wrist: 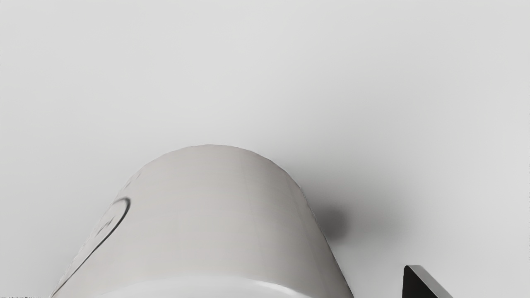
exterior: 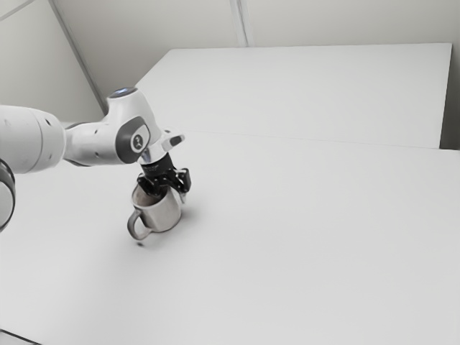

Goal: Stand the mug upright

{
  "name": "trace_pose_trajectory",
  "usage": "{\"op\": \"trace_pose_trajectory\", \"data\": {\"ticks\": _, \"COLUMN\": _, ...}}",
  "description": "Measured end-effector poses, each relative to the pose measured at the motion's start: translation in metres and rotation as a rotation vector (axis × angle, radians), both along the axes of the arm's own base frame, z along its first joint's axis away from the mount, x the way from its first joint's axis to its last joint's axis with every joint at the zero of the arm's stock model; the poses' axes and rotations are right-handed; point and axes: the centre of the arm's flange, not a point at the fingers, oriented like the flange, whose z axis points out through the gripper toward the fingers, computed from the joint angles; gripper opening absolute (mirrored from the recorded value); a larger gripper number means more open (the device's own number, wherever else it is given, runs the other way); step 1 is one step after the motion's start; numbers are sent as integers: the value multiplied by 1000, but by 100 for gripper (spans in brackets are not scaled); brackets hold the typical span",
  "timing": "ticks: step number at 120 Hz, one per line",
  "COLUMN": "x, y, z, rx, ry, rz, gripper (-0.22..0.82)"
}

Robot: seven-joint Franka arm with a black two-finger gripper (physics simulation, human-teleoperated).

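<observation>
The light grey mug (exterior: pixel 162 214) stands on the table with its opening upward and its dark handle toward the exterior view's lower left; whether it leans slightly, I cannot tell. My gripper (exterior: pixel 171 195) is down at its rim, one finger over the opening and the other outside the wall. In the wrist view the mug's pale outer wall (wrist: pixel 215 223) bears a dark curved line. There, my gripper (wrist: pixel 265 285) straddles the rim, open, with one finger (wrist: pixel 420 285) apart from the wall; the mug hides the other.
The white table (exterior: pixel 309 237) extends toward the exterior view's right. Behind it lies another pale flat surface (exterior: pixel 302 90), with walls beyond. A dark thin line crosses the exterior view's lower left corner.
</observation>
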Motion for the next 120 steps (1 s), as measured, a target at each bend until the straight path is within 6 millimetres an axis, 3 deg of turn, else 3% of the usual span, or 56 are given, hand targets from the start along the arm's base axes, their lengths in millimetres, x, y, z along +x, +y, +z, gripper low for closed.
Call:
{"op": "trace_pose_trajectory", "data": {"ticks": 28, "x": 0, "y": 2, "z": 16, "rx": 0, "ry": -1, "rz": 33, "gripper": 51}}
{"op": "trace_pose_trajectory", "data": {"ticks": 72, "x": -5, "y": 10, "z": 73, "rx": -18, "ry": -4, "rz": 64, "gripper": 59}}
{"op": "trace_pose_trajectory", "data": {"ticks": 93, "x": 2, "y": 11, "z": 144, "rx": 2, "ry": -80, "rz": 2, "gripper": 60}}
{"op": "trace_pose_trajectory", "data": {"ticks": 113, "x": 2, "y": 16, "z": 245, "rx": 73, "ry": -175, "rz": -84, "gripper": 60}}
{"op": "trace_pose_trajectory", "data": {"ticks": 120, "x": -1, "y": 18, "z": 267, "rx": 92, "ry": -182, "rz": -105, "gripper": 60}}
